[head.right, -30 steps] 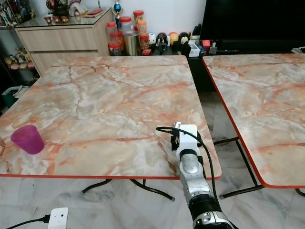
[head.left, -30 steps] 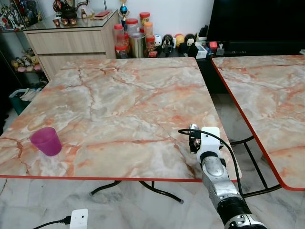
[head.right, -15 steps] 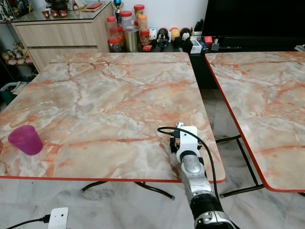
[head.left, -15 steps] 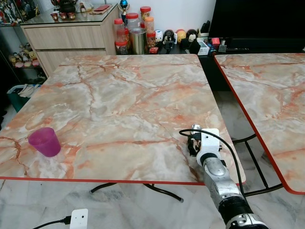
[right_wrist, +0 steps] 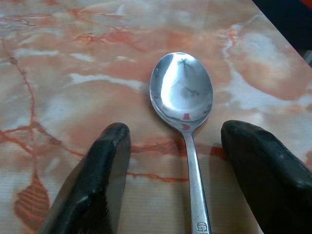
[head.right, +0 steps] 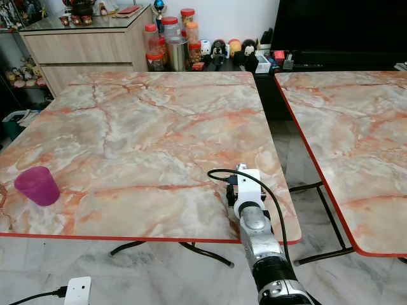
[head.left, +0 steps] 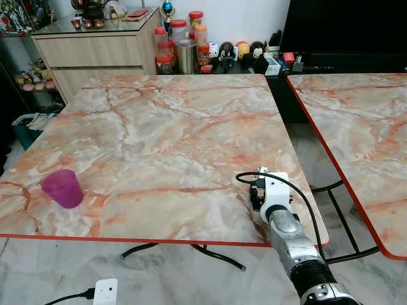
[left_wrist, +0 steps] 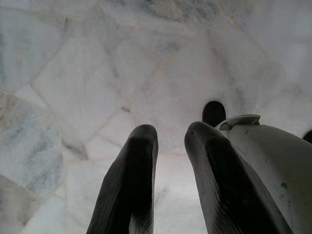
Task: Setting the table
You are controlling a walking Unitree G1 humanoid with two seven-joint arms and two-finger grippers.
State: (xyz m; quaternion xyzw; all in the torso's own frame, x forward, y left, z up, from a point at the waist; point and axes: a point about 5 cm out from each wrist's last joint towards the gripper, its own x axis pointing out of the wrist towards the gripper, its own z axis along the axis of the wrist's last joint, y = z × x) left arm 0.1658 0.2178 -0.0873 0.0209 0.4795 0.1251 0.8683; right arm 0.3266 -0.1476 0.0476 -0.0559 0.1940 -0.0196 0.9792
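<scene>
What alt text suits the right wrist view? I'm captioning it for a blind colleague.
A silver spoon lies bowl-up on the orange-veined marble table, its handle running between the two black fingers of the open right end effector, which do not touch it.

The spoon (right_wrist: 185,105) is polished metal, bright like a mirror. The surface (head.left: 165,133) looks like glossy orange marble with a red rim. The cup (head.left: 62,188) is translucent purple plastic. The right gripper (right_wrist: 183,183) has matt black, slightly rough fingers (right_wrist: 100,180).

A small purple plastic cup (head.left: 62,188) is standing near the marble-topped table's (head.left: 172,133) front left corner; a silver metal spoon (right_wrist: 184,112) is lying near its front right corner.
</scene>
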